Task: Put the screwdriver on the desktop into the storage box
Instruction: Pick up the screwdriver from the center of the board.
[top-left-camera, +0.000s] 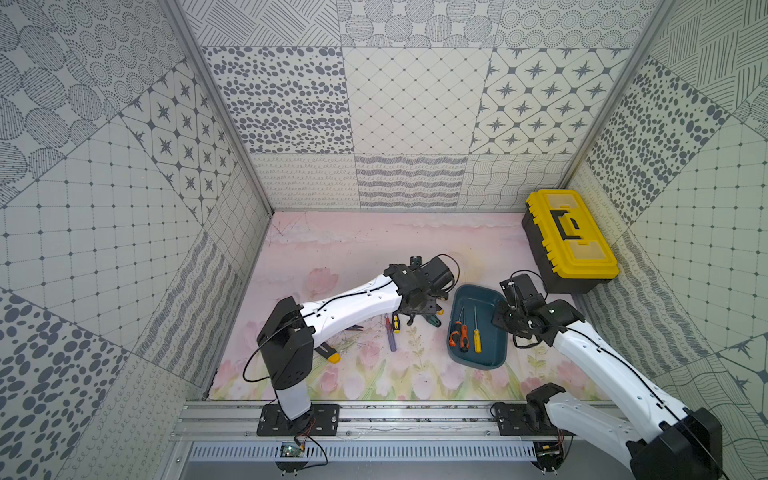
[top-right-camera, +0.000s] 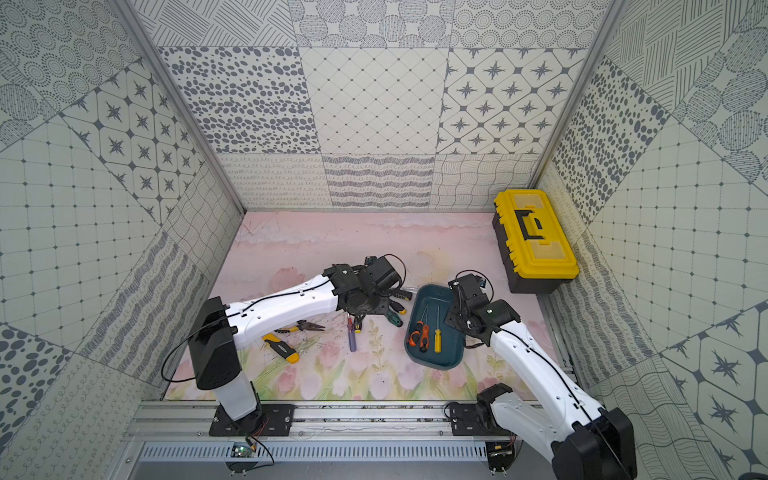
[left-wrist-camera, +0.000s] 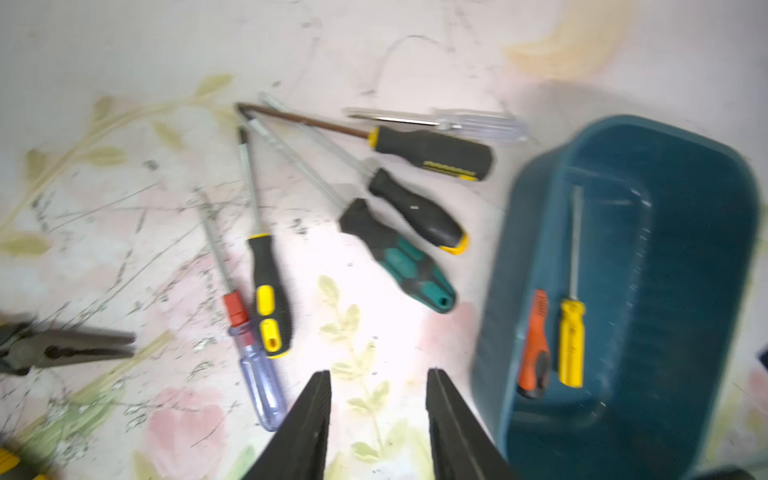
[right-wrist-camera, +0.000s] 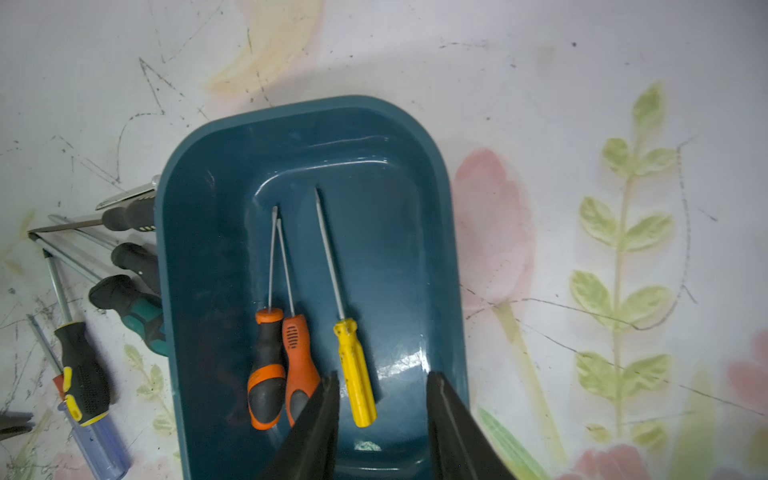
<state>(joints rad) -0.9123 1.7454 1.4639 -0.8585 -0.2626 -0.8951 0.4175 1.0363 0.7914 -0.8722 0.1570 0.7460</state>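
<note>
Yellow screwdriver in storage box, beneath right pincer.

Top pair overhead; wrists close, sharing storage box.

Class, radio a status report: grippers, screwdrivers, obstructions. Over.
Left gripper open, empty, above desktop. Right gripper open, empty, above storage box. Three screwdrivers boxed, six screwdrivers loose. Pliers nearby, not blocking.
</note>
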